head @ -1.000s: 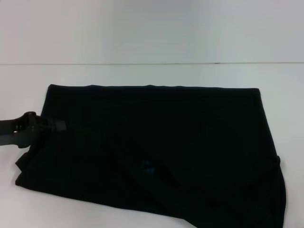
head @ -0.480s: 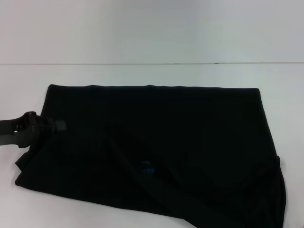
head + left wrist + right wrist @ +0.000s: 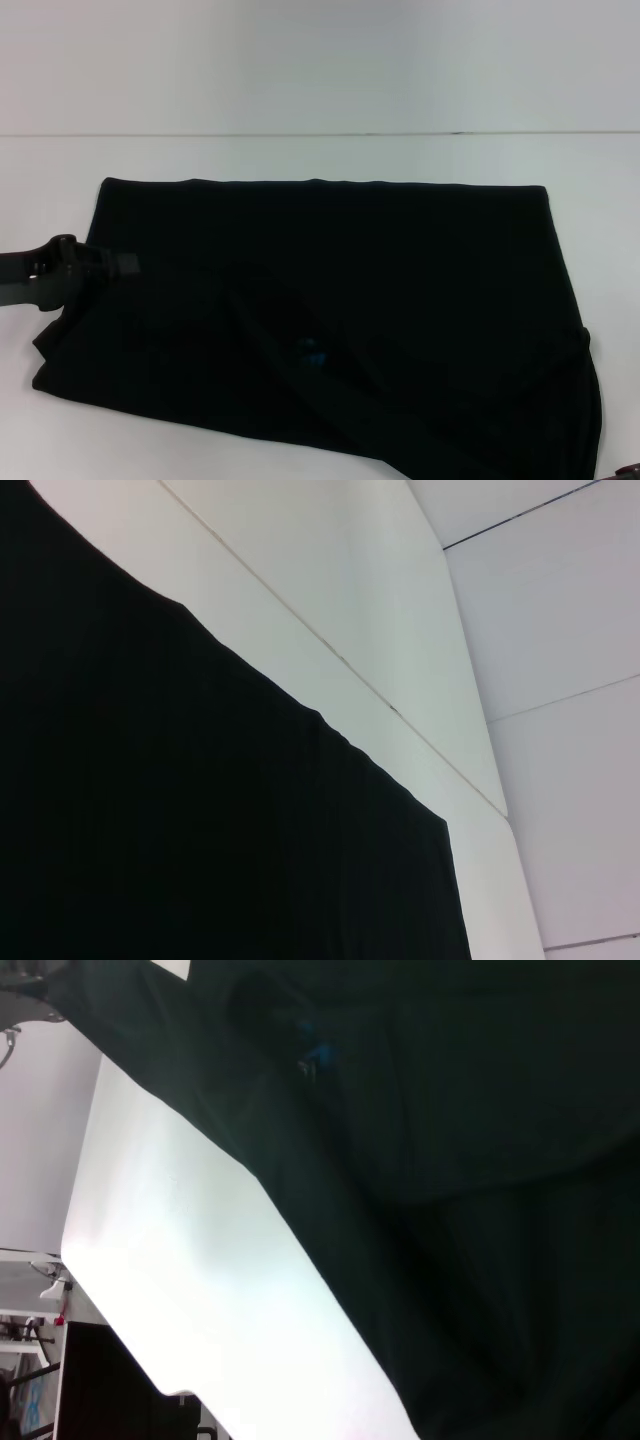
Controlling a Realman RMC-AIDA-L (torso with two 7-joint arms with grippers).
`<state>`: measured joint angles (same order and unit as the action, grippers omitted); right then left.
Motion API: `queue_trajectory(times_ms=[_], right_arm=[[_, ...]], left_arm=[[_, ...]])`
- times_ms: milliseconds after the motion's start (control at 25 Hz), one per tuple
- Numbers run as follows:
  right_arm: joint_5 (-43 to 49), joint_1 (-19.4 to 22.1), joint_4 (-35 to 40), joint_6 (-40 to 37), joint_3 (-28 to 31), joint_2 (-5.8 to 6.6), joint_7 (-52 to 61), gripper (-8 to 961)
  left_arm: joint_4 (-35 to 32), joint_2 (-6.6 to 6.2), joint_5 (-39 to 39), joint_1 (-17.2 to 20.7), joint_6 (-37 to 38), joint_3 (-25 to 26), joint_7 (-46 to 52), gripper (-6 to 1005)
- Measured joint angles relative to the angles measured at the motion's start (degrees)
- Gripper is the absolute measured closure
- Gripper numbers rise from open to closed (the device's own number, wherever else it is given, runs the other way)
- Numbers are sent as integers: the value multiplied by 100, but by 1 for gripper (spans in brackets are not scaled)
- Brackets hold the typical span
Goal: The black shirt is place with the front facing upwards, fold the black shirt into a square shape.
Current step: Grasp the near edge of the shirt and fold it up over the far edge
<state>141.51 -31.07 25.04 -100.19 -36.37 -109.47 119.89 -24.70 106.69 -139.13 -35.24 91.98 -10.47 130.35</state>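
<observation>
Covering most of a white table [image 3: 300, 155], the black shirt [image 3: 330, 300] is spread flat, with a pale wall behind. The left gripper [image 3: 100, 264] is seen at the shirt's nine o'clock edge, touching the cloth; whether its fingers are closed on it cannot be told. The shirt's long axis runs from nine to three o'clock, with a small blue neck label [image 3: 308, 352] toward six.

Bare table [image 3: 300, 155] behind shirt [image 3: 330, 300]
</observation>
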Motion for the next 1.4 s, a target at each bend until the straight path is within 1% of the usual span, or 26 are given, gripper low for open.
queue_trajectory(times_ms=[120, 320, 840, 1040, 1320, 1360, 1400], right_arm=[[-1, -35, -6, 23, -84, -27, 1, 295], [-1, -55, -57, 80, -209, -36, 16, 296], [-1, -64, -16, 195, -256, -108, 33, 318], [-1, -68, -21, 220, -277, -109, 35, 549], [-9, -85, -15, 167, -238, -104, 47, 794], [-16, -95, -12, 145, -233, -95, 51, 830], [-15, -127, -11, 77, -248, -55, 70, 867]], left_arm=[[0, 0, 0, 2, 1, 1, -2, 954], [0, 6, 0, 14, 2, 2, -14, 947], [21, 9, 0, -7, -7, 10, -36, 928], [21, 9, 0, -9, -4, 3, -38, 921], [25, 9, 0, -9, 7, -17, -46, 911], [23, 9, 0, -11, 22, -20, -46, 910], [23, 9, -3, -16, 82, -28, -45, 908]])
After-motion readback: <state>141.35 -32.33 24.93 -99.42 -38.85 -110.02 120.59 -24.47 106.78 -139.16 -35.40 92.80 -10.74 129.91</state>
